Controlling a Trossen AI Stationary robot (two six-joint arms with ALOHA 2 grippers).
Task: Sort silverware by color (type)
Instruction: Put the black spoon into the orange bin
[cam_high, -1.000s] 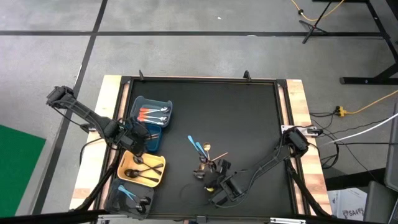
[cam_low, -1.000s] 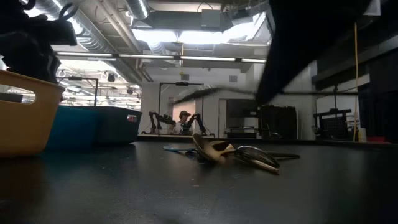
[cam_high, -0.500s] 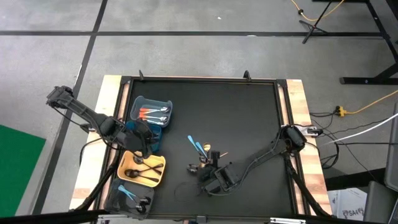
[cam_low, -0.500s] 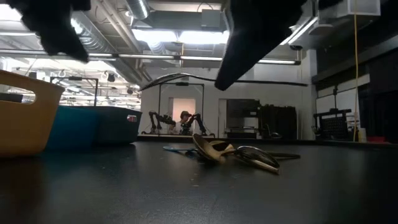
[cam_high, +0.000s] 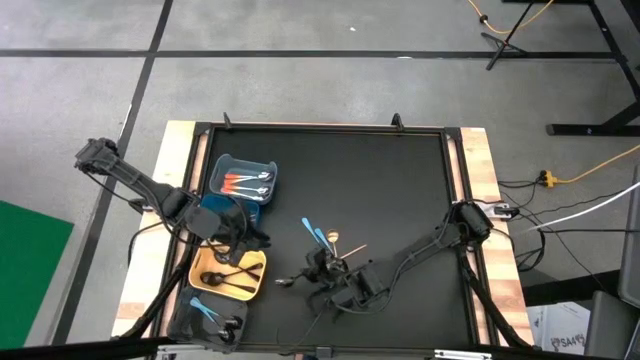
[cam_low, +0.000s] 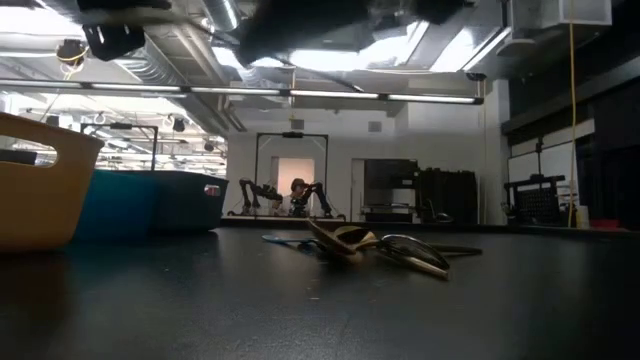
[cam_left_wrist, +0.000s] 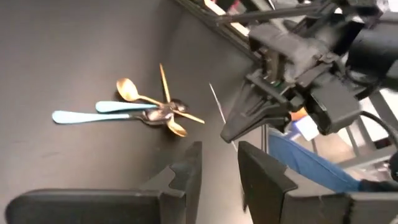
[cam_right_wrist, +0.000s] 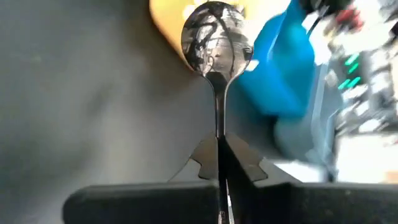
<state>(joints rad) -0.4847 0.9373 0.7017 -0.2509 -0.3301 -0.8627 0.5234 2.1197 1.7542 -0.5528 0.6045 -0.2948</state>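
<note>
A black spoon (cam_right_wrist: 216, 46) is held off the table by its handle, bowl outward. Light blue spoons (cam_high: 316, 236) and gold pieces (cam_left_wrist: 155, 106) lie crossed mid-table. Orange-handled pieces (cam_high: 243, 183), black pieces (cam_high: 226, 279) and more blue ones (cam_high: 206, 311) lie in bins.

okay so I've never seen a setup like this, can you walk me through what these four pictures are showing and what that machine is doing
This is a robot with two dark jointed arms at a black table. One picture looks straight down, one sits at table height, and one rides on each wrist.

On the left stand a blue plastic bin holding orange-handled cutlery, a yellow bin holding black pieces, and a grey bin with light blue ones. A small pile of gold and light blue spoons lies mid-table.

The right gripper is shut on a dark shiny spoon, carrying it above the table, seemingly toward the bins. The left gripper hovers open near the bins.
</note>
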